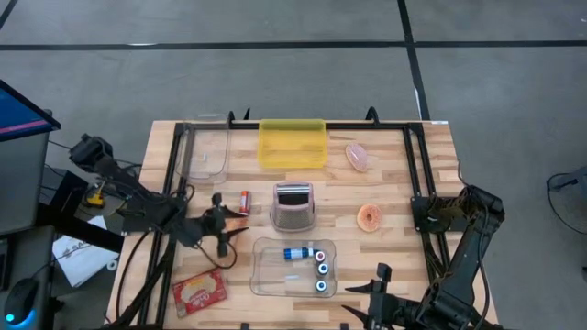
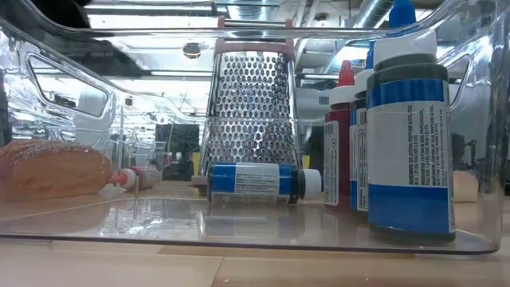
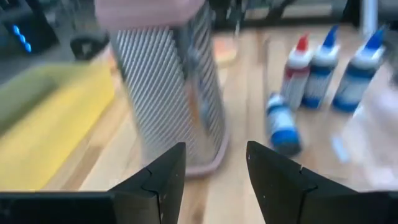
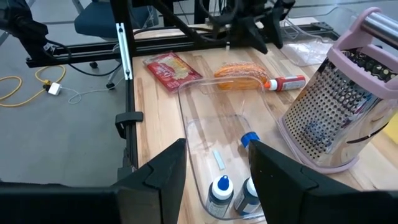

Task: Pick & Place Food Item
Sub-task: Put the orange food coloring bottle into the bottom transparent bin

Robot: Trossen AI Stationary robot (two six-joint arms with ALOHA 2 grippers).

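Observation:
A hot dog in a bun (image 4: 239,69) lies on the wooden table left of the clear bin (image 1: 275,280), beside a small red-capped bottle (image 4: 287,82). My left gripper (image 1: 227,225) hovers over it, open and empty, and points toward the metal grater (image 3: 168,93). A donut (image 1: 370,217) and a pink food piece (image 1: 358,156) lie right of the grater. A red snack packet (image 1: 199,291) lies near the front left corner. My right gripper (image 4: 214,149) waits open and empty above the front edge, right of the bin.
A yellow tray (image 1: 292,144) and a clear container (image 1: 206,151) sit along the far edge. The clear bin holds several blue-labelled bottles (image 1: 319,269), one lying down. The grater (image 1: 293,207) stands upright mid-table. Black frame rails (image 1: 417,165) run along both sides.

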